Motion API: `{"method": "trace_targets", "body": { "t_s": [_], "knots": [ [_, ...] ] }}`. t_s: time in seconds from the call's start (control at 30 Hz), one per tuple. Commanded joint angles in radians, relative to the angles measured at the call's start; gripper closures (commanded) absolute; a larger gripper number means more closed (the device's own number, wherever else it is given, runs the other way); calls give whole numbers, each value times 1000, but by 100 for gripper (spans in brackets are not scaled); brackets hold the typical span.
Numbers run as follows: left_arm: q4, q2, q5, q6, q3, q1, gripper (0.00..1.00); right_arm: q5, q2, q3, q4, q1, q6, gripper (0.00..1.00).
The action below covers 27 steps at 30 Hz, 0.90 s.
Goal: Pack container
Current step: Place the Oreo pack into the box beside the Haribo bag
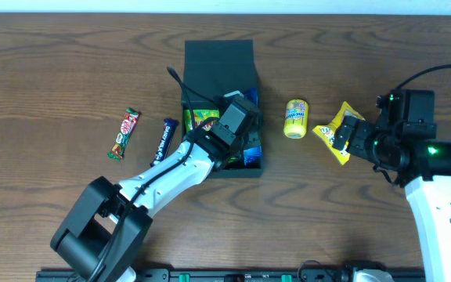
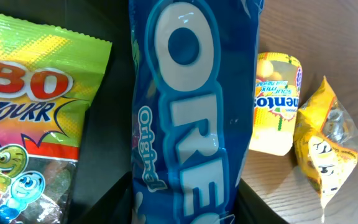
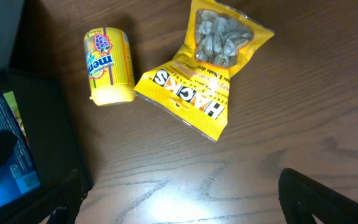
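The dark green container stands mid-table with its flap lid open at the back. My left gripper is over the container, letting go of a blue Oreo packet, with its fingers on either side of the packet. A Haribo bag lies inside the container beside it. My right gripper is open and empty over a yellow Hacks bag, with a yellow Mentos bottle just to the left.
The Mentos bottle and the Hacks bag lie right of the container. A red-green bar and a purple chocolate bar lie to its left. The container's right wall shows in the right wrist view.
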Motion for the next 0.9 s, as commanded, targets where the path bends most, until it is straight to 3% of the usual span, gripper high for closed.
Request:
{"method": "trace_targets", "body": {
  "t_s": [0.0,0.03,0.13,0.27,0.37,0.4,0.67,0.87],
  "knots": [
    [3,0,-1,-35,7,1,58,7,-10,-6,-5,-8,6,1],
    [3,0,-4,-29,7,4,54,7,-10,-6,-6,-8,6,1],
    [3,-6,-1,5,10,14,25,7,-10,-6,-7,-8,6,1],
    [2,-45,5,99,13,19,12,7,-10,-6,-10,-8,-5,1],
    [-4,-101,4,202,13,19,9,7,-10,-6,-10,-8,-6,1],
    [-10,-125,-2,245,13,19,3,7,-10,-6,-10,-8,-6,1],
    [-275,-357,-304,411,13,120,5,7,-10,-6,-10,-8,-9,1],
    [-467,-389,-323,536,11,276,5,7,-8,-7,16,-8,-10,1]
  ]
}}
